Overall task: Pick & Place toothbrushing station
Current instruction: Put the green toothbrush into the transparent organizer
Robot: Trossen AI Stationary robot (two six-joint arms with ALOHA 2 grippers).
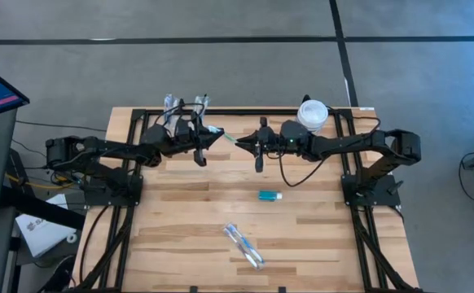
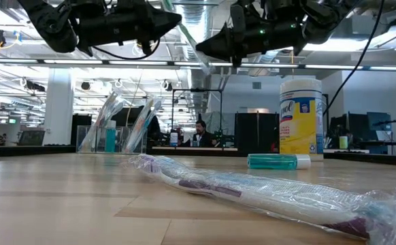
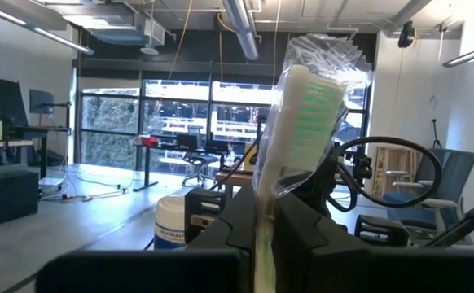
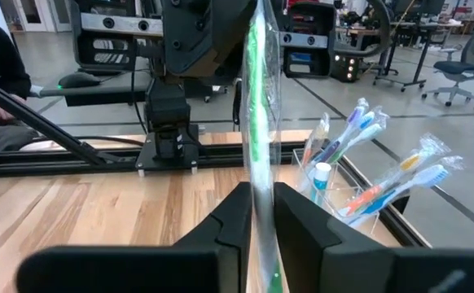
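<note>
Above the table's far centre, a green plastic-wrapped toothbrush [image 1: 227,137] spans both grippers: left gripper [image 1: 212,135] clenched on it, right gripper [image 1: 253,146] apparently loosening, so handover is underway; next, carry it to the clear plastic cup [image 1: 177,114].

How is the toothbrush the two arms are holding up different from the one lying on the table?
The green toothbrush is held in the air between the left gripper and the right gripper; the wrapped toothbrush on the table lies flat, nothing touching it. The raised one has green bristles and handle; the lying one shows blue and purple. Both are in clear plastic wrappers.
</note>
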